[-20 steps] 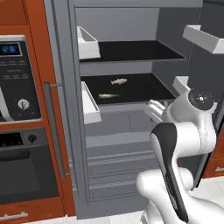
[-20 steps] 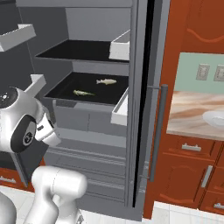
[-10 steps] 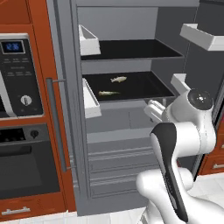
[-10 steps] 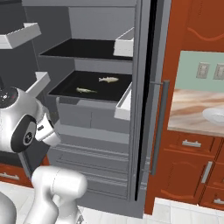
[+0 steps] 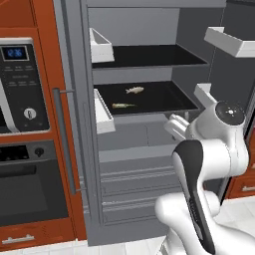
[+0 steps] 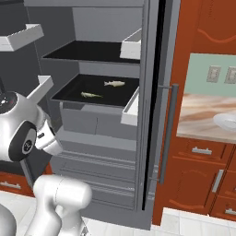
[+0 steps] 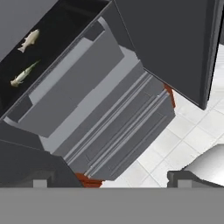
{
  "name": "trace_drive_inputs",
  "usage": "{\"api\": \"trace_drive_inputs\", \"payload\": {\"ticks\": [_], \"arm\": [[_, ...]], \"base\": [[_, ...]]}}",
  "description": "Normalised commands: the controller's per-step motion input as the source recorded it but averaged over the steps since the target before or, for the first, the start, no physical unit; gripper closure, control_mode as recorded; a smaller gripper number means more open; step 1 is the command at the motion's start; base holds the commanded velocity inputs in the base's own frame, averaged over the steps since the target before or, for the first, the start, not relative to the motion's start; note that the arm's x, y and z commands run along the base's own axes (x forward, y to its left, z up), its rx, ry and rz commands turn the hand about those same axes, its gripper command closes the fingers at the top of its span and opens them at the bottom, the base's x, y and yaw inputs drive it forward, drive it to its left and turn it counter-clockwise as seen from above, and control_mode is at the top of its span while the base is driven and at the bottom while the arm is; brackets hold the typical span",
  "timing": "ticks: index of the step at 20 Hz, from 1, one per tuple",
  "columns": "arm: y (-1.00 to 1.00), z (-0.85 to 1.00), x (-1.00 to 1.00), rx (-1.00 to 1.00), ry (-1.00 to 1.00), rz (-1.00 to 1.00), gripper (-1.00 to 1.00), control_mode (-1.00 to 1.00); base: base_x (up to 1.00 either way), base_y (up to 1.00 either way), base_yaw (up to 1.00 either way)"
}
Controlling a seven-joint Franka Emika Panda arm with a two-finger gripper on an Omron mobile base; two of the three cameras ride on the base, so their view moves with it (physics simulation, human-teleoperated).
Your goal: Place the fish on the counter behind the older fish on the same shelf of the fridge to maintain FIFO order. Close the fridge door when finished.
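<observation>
The fridge (image 5: 130, 149) stands with both doors open. On its lower black shelf (image 5: 169, 97) lie two fish. The plump cream fish (image 5: 134, 90) (image 6: 114, 83) (image 7: 29, 40) rests deeper in. The slender olive older fish (image 5: 123, 105) (image 6: 91, 95) (image 7: 24, 73) lies in front of it, near the grey lip. My gripper (image 7: 111, 183) is open and holds nothing, its tips wide apart. Its white hand (image 5: 177, 127) hangs outside the fridge, below and right of the shelf's front edge. The counter (image 6: 198, 120) is at the right.
White door bins (image 5: 102, 47) jut from the left door, and two more bins sit on the right door. An oven stack (image 5: 22, 114) fills the wall at left. Grey drawers (image 7: 118, 127) lie below the shelf. A pale bowl (image 6: 227, 121) sits on the counter.
The whole picture has shifted slightly in both base views, so the camera has moved. Both fish lie as before, and the gripper stays open.
</observation>
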Motion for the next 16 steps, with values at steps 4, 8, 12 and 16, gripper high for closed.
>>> {"api": "trace_drive_inputs", "payload": {"ticks": [4, 8, 12, 16], "arm": [[-0.81, -0.02, -0.67, 0.11, -0.14, -0.07, -1.00, -1.00], [-1.00, 0.00, -0.36, 0.19, -0.23, 0.00, -1.00, -1.00], [-1.00, -0.02, -0.03, 0.22, -0.25, 0.02, -1.00, -1.00], [-1.00, 0.00, 0.00, 0.23, -0.35, 0.08, -1.00, -1.00]], "base": [[0.00, 0.00, 0.00], [0.00, 0.00, 0.00], [0.00, 0.00, 0.00], [0.00, 0.00, 0.00]]}}
